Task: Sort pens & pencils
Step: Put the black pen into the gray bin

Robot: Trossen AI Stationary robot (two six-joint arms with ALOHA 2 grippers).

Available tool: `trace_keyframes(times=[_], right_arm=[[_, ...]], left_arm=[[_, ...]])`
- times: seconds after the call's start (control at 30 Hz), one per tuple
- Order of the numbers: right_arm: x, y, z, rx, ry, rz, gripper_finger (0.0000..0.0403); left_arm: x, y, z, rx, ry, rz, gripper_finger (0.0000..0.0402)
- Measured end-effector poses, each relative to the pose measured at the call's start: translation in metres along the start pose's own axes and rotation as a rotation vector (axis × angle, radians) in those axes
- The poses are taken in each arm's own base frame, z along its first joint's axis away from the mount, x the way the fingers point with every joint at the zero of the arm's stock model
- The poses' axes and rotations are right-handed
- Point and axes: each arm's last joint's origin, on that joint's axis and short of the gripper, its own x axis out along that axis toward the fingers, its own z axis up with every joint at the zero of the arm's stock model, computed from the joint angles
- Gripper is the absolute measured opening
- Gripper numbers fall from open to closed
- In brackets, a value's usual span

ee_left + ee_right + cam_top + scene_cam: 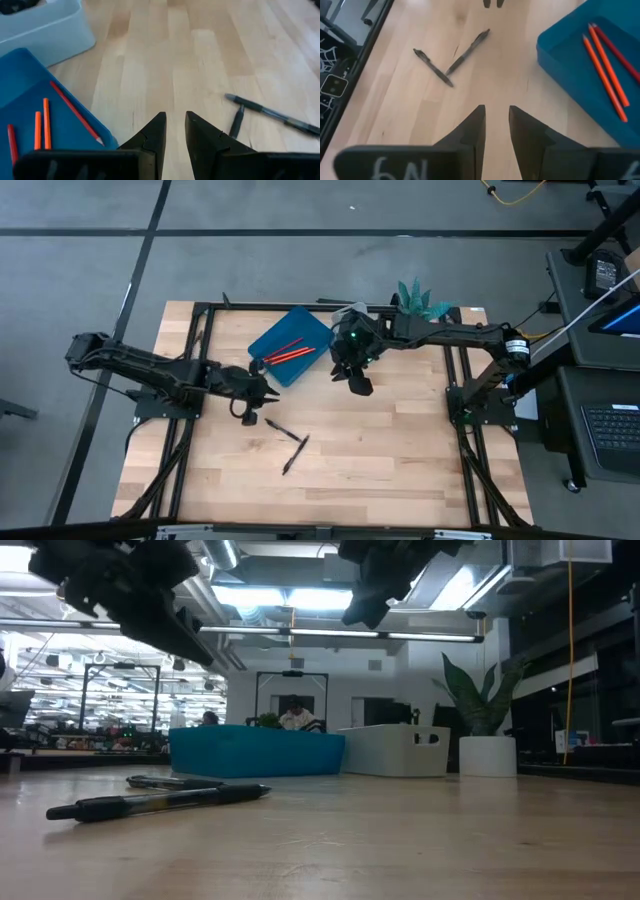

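Two black pens (283, 428) (296, 453) lie flat on the wooden table (400, 460), meeting in a V, and also show in the right wrist view as pens (432, 66) (467, 51). Several red and orange pencils (288, 353) lie in a blue tray (300, 330). My left gripper (272, 396) hovers above the table between the tray and the pens, open by a narrow gap (175, 125) with nothing in it. My right gripper (360, 387) hangs high, right of the tray, open (496, 117) and empty.
A white bin (400, 750) stands at the far side beside the blue tray (255, 752), partly under my right arm. A potted plant (420, 300) sits at the far right corner. Bare wood lies to the right of the pens and toward the near edge.
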Motion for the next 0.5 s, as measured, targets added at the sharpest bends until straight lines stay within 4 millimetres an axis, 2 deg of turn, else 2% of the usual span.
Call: trace_keyframes(times=[0.27, 0.4, 0.5], right_arm=[[-0.004, 0.002, -0.004, 0.015, 0.036, 0.008, 0.0087], [-0.015, 0.008, -0.008, -0.012, -0.028, -0.005, 0.0087], [-0.026, 0.017, -0.021, -0.041, -0.110, -0.019, 0.0087]], left_arm=[[0.020, -0.013, 0.018, 0.034, 0.207, -0.010, 0.0067], [0.031, -0.016, 0.020, 0.003, 0.311, -0.001, 0.0067], [0.040, -0.018, 0.019, 0.008, 0.357, 0.002, 0.0067]])
